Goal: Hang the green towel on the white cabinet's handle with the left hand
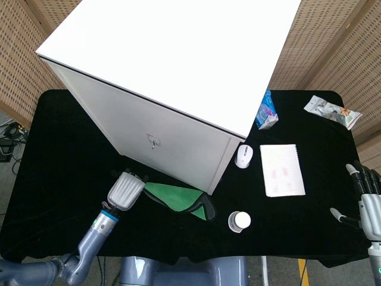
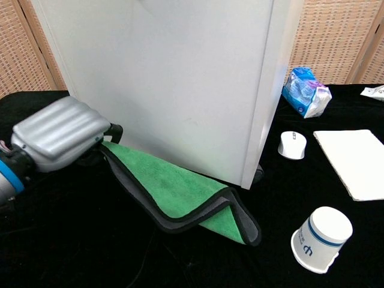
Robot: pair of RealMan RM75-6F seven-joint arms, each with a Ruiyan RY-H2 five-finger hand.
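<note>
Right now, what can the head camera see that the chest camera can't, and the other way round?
Only the head view shows the cabinet's handle, the cabinet's top, the right hand and the whole snack packet. Only the chest view shows the cup's side with its blue band. Both show the left hand gripping the green towel, the mouse, the notepad and the blue pack.
</note>
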